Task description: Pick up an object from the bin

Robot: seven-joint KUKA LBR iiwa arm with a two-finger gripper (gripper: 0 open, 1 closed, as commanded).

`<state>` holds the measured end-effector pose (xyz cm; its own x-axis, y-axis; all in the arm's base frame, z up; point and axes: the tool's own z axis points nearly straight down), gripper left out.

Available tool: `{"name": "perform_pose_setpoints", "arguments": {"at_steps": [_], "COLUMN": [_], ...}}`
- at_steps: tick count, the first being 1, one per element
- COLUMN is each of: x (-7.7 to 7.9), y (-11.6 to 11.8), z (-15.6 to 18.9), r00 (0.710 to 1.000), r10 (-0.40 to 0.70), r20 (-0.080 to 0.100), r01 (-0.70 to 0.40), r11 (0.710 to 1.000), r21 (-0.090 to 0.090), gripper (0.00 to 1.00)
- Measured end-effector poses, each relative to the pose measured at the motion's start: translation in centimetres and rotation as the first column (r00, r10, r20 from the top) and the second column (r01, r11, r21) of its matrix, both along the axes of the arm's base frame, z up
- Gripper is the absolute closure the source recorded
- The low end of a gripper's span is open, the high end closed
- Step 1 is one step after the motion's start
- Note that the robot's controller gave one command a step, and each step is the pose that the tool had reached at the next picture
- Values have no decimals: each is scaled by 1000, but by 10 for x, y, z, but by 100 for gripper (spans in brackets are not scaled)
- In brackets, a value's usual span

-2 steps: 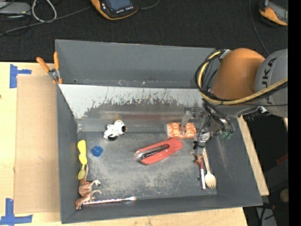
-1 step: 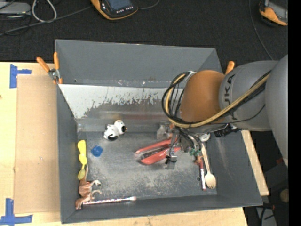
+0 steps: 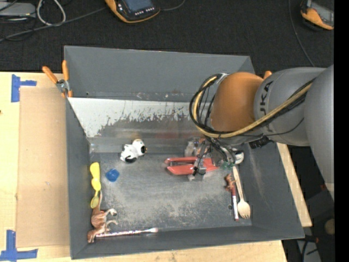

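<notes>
Right now the gripper [image 3: 197, 168] hangs low over the three o'clock end of a flat red thing [image 3: 177, 167] near the middle of the bin [image 3: 163, 86]. Apart or clamped, I cannot tell. A black-and-white toy animal [image 3: 132, 150] lies at its ten o'clock, a wooden spoon [image 3: 240, 205] at four.

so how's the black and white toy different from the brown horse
The black-and-white toy is small and rounded, and lies near the back wall. The brown horse is longer and leggy, and lies in the view's lower left corner. Both are animal figures on the bin floor.
</notes>
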<state>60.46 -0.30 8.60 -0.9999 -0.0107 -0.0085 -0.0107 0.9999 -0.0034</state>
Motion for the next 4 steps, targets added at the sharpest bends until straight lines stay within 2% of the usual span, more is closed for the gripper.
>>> {"name": "perform_pose_setpoints", "arguments": {"at_steps": [1, 2, 3, 4], "x": [0, -1, -9, -17], "y": [0, -17, -31, -34], "z": [0, 70, 138, 176], "r00": [1000, 1000, 1000, 999], "r10": [1, 5, 22, 31], "r20": [0, -5, -10, -11], "r01": [-1, -5, -22, -31], "r11": [1000, 1000, 1000, 1000], "r21": [0, 1, 1, 1], "gripper": [100, 100, 100, 100]}}
